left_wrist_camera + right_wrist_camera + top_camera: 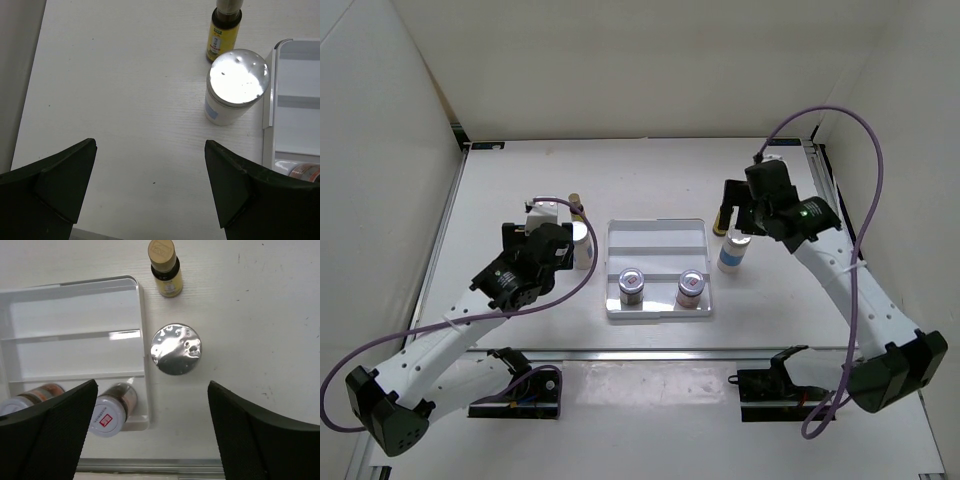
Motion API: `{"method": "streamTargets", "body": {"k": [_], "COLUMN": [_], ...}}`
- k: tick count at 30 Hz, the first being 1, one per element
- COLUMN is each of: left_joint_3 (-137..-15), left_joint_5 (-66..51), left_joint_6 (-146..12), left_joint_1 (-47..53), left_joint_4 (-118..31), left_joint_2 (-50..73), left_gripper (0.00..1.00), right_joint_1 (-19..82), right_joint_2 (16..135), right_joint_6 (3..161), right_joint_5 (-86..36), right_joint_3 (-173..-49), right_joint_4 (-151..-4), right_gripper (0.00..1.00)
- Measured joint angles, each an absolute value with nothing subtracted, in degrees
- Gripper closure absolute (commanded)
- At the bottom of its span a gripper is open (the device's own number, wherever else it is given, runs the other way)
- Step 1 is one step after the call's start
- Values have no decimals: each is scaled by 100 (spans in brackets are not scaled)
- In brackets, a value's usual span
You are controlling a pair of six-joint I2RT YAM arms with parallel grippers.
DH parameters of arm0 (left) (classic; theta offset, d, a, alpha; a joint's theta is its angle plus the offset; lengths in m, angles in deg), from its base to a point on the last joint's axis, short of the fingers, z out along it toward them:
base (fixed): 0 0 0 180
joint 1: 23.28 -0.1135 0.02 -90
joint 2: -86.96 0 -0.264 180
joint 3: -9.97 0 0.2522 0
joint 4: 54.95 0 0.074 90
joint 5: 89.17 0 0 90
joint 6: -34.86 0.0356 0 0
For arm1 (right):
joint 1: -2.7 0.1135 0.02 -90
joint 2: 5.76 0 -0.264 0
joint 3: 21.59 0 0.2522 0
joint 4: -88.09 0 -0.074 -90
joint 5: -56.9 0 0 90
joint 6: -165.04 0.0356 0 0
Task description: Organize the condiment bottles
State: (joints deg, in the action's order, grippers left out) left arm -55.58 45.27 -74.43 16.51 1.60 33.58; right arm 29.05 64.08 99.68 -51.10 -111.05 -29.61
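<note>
Left claw (pixel 150 144): fingers spread as wide as they go, nothing held, bare white tabletop (pixel 125 100) under the gap. Ahead and off to its right stands a white cylindrical bottle with a bright silver lid (pixel 235 85), upright and clear of both fingertips. Just beyond that is a slim yellow bottle with a gold cap (pixel 223 30), close behind the cylinder; contact cannot be judged. The raised rim of the white stepped rectangular tray (pixel 270 100) runs just right of the cylinder, with only a narrow strip of table between. To the claw's left and straight ahead the table is open, out to the grey side wall (pixel 20 75). Right claw (pixel 152 384): fingers well apart, holding nothing. A second white cylinder with a dimpled silver lid (pixel 176 349) stands dead ahead of the gap, past the fingertips. It sits hard by the tray's edge; touching or not, cannot tell. A second yellow gold-capped bottle (pixel 165 265) stands farther ahead, apart from the tray corner. On the tray side of this claw, two short jars with pinkish-silver tops stand in the nearest step, one (pixel 112 412) in the corner beside the fingertip, the other (pixel 25 400) partly hidden behind that finger. The middle and far steps are bare. On the claw's other side lies broad open table.
</note>
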Motion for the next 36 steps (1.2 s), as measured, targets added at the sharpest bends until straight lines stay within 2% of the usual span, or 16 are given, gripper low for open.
{"method": "streamTargets", "body": {"k": [1, 8, 16, 20, 24, 28, 30, 31, 36], "left_joint_3": [-5558, -5558, -5558, -5558, -5558, -5558, -5558, -5558, -5558], "left_joint_5": [4527, 4527, 4529, 4529, 4545, 4549, 4551, 4551, 4564], "left_joint_6": [-7441, -7428, -7419, -7415, -7384, -7366, -7360, -7360, -7360], "left_joint_1": [1651, 1651, 1651, 1651, 1651, 1651, 1651, 1651, 1651], "left_joint_4": [160, 160, 160, 156, 160, 160, 160, 160, 160], "left_joint_2": [3353, 3329, 3257, 3237, 3198, 3194, 3194, 3194, 3168], "left_gripper": [0, 0, 0, 0, 0, 0, 0, 0, 0], "right_joint_1": [2905, 2831, 2225, 1991, 1876, 1852, 1849, 1847, 1847], "right_joint_2": [6478, 7081, 7637, 7796, 7892, 7910, 7910, 7908, 7669], "right_joint_6": [9929, 9833, 9774, 9747, 9723, 9715, 9712, 9710, 9756], "right_joint_5": [-5112, -5086, -4815, -4517, -4218, -3973, -3964, -3953, -4058], "right_joint_3": [-11079, -10904, -10714, -10666, -10633, -10565, -10565, -10565, -10471], "right_joint_4": [-2959, -2990, -3164, -3261, -3429, -3523, -3521, -3521, -3390], "right_gripper": [1, 1, 1, 7, 19, 44, 50, 59, 88]}}
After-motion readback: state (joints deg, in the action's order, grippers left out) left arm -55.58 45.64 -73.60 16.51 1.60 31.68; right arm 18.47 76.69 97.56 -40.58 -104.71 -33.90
